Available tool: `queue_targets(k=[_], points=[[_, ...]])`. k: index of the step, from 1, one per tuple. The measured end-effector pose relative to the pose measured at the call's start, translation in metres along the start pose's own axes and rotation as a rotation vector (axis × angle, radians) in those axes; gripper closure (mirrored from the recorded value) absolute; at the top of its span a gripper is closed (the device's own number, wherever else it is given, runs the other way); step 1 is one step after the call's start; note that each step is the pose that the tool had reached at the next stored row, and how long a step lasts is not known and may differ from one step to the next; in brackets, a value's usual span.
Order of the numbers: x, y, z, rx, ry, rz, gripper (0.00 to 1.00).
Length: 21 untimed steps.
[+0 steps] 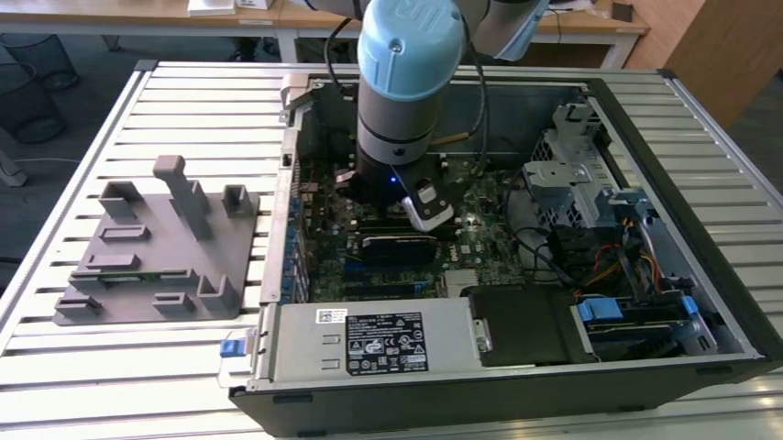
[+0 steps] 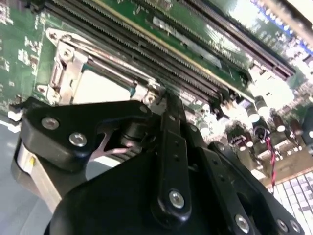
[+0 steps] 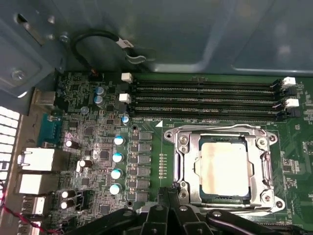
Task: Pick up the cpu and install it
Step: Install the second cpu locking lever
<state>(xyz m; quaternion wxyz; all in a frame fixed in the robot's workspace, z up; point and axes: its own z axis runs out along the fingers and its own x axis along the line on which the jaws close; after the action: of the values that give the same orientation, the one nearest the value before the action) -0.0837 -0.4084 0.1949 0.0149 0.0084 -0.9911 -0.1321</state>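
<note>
The cpu [image 3: 222, 166] is a flat square chip with a silvery-white top, and it lies inside the metal-framed socket [image 3: 182, 161] on the green motherboard. In the second wrist view the cpu [image 2: 100, 88] shows as a pale square just beyond my black gripper [image 2: 162, 105]. My gripper [image 3: 170, 192] hangs low over the board at the socket's near edge. Its two fingers are pressed together with nothing between them. In the exterior view the arm [image 1: 398, 101] reaches down into the open computer case [image 1: 636, 110], above the middle of the board.
Empty memory slots [image 3: 205, 98] run along the socket's far side, and capacitors [image 3: 117, 164] stand beside it. A grey plastic fixture [image 1: 159, 266] sits on the slatted table at the exterior view's left. The power supply [image 1: 367, 339] and a drive cage [image 1: 569, 179] crowd the case.
</note>
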Motion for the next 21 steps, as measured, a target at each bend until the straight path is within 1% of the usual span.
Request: queue_targets(k=[2, 7, 11, 14, 17, 21], points=[[0.0001, 0.0010, -0.0036, 0.0000, 0.0000, 0.000, 0.89], [0.0002, 0.0024, -0.0083, -0.0006, -0.0002, 0.000, 0.89], [0.0005, 0.0053, -0.0188, -0.0015, -0.0002, 0.000, 0.89], [0.0007, 0.0068, -0.0246, -0.0023, -0.0002, 0.000, 0.89], [0.0007, 0.0075, -0.0270, -0.0024, -0.0003, 0.000, 0.89], [0.0009, 0.0090, -0.0326, -0.0023, -0.0001, 0.000, 0.89]])
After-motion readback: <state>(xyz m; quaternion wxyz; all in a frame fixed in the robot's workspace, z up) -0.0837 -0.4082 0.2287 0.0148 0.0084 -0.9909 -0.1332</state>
